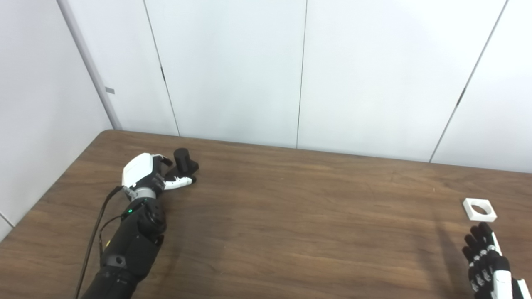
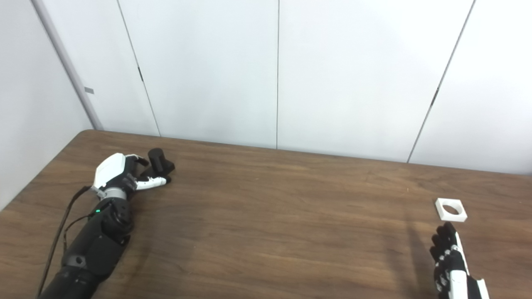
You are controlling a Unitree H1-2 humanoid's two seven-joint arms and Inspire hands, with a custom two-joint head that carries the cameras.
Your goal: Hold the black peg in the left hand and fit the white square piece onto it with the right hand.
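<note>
A: The black peg, a short dark cylinder on a blocky base (image 1: 184,162), is noted upright on the brown wood-grain table (image 1: 291,216), at the far left, near the white wall panels (image 1: 232,70). Is it held?

B: Not clearly. The left hand (image 1: 151,172), white-backed with black fingers, is laid just beside the peg on its near-left side, fingers curled toward the base, one white-tipped finger (image 1: 181,181) stretched along the near side of the base. Contact looks likely, but a closed hold cannot be confirmed, and the peg is not lifted.

A: And the white square piece with the round hole (image 1: 479,209)?

B: It is recorded flat on the table at the far right, well apart from the peg. The right hand (image 1: 486,259) is placed just short of it, fingers extended and apart, pointing at the piece, nothing held.

A: Step in hand?

B: Judged to be the two pickups, early in the task. The peg is best gripped low, around the base, so the cylinder is left clear for the hole. The square piece should be pinched by its outer edges, hole unobstructed.

A: Arm pose?

B: The left forearm (image 1: 129,245) is angled up from the bottom-left edge, cable trailing alongside. Of the right arm only the wrist is seen, at the bottom-right corner.
</note>
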